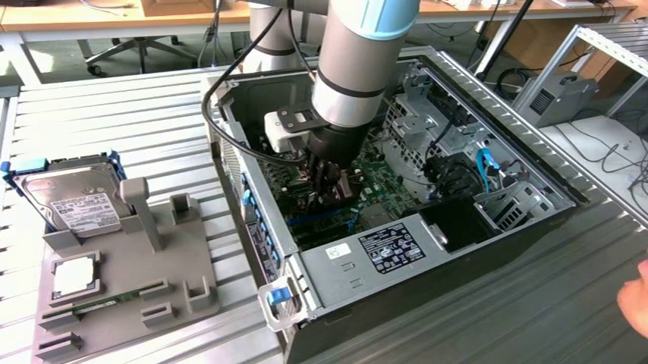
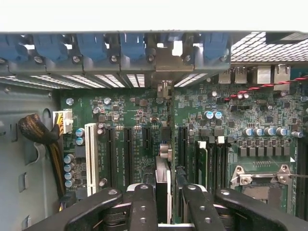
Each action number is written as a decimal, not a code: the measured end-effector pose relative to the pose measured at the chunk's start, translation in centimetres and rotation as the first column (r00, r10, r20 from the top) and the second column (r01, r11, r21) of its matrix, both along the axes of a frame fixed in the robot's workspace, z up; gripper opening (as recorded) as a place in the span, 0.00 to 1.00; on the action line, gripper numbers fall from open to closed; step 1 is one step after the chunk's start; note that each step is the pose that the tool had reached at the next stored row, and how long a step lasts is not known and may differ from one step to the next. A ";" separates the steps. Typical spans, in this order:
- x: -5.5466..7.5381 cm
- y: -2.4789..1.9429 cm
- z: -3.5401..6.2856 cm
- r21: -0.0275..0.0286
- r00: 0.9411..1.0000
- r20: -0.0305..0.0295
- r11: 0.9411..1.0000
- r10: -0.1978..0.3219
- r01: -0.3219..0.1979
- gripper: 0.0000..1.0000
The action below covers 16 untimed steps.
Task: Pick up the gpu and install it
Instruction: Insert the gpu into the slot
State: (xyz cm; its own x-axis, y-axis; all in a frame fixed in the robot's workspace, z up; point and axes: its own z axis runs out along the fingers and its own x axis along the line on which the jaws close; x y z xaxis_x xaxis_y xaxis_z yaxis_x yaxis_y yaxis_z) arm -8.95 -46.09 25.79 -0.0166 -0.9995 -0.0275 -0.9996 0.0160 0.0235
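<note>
Even, diffuse daylight-like light fills the exterior view; no hard shadows fall on the ribbed metal table [image 1: 121, 114], which reflects a soft sheen toward the upper left of the frame. The open computer case [image 1: 405, 227] is darker inside, its lower left corner sinking into shade under the arm [image 1: 350, 83]. A hand [image 1: 636, 299] at the right edge looks smeared, perhaps from motion. In the wrist view, a washed-out white band runs along the top edge, the motherboard [image 2: 144, 120] is sharp and evenly lit, and the black fingers [image 2: 144, 207] in the foreground are soft and glossy.
</note>
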 end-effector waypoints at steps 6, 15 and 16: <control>0.0 -0.01 -0.42 0.000 1.000 0.000 1.000 0.000 0.000 0.26; 0.0 0.00 -0.48 0.000 1.000 0.000 1.000 0.000 0.000 0.33; 0.0 0.00 -0.46 0.000 1.000 0.000 1.000 0.000 0.000 0.40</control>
